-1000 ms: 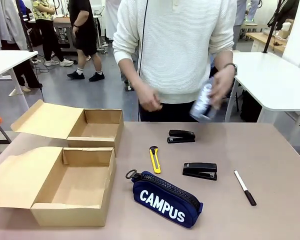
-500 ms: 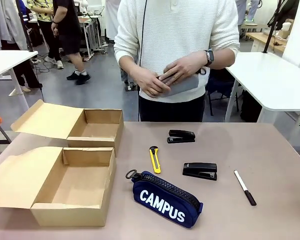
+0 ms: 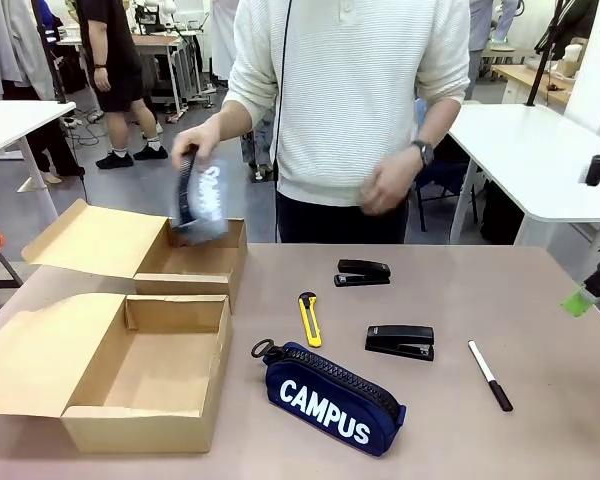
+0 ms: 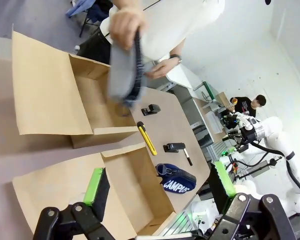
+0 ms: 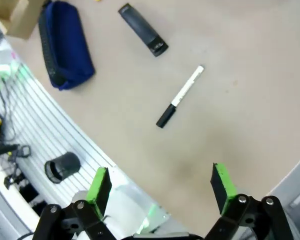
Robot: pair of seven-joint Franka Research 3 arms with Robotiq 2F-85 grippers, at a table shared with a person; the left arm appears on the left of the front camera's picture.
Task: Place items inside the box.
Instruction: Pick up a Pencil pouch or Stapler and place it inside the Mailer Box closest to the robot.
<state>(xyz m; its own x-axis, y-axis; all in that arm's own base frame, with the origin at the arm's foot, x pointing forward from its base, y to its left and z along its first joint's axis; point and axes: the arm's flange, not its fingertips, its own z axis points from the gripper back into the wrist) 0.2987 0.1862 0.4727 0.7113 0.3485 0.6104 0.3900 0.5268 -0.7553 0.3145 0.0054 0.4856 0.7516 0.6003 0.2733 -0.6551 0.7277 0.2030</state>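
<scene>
The grey pencil case (image 3: 202,195) is held above the far box (image 3: 195,262) for insertion; left tool (image 4: 159,182) and right tool (image 5: 160,182) are spread wide, empty.

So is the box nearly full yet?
No, it's barely started. Nothing lies in the near box, and I see nothing in the far box. In hand: the person's hand holds the grey pencil case above the far box. Left on the table: the navy pencil case, the far stapler, the near stapler, the yellow knife and the marker. The left pincer and right pincer are open and empty.
</scene>
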